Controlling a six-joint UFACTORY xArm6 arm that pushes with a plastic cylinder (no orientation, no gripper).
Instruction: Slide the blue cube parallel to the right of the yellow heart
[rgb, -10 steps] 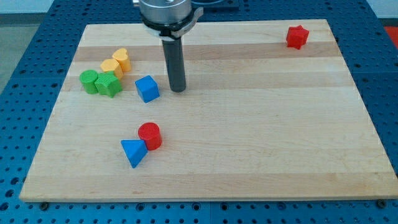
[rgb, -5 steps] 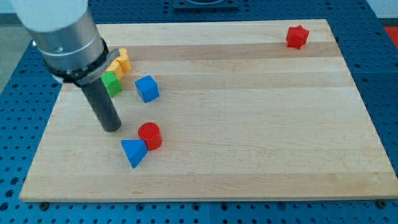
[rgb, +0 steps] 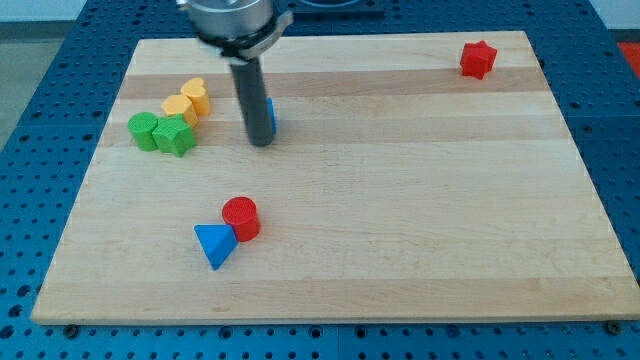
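Observation:
The blue cube (rgb: 270, 113) is almost wholly hidden behind my rod; only a thin blue sliver shows at the rod's right edge. My tip (rgb: 260, 142) rests on the board just below the cube, toward the view's bottom, and seems to touch it. The yellow heart (rgb: 197, 94) lies to the view's left of the cube, at about the same height in the view, with a gap between them.
A yellow-orange block (rgb: 177, 107) touches the heart's lower left. Two green blocks (rgb: 143, 131) (rgb: 176, 137) sit below it. A red cylinder (rgb: 241, 217) and a blue triangle (rgb: 214, 245) lie lower down. A red star (rgb: 478, 58) is at the top right of the wooden board (rgb: 420, 200).
My rod swung from the cube's right to the board's left, then back to below the cube. The blue cube has moved up and to the right, now level with the heart.

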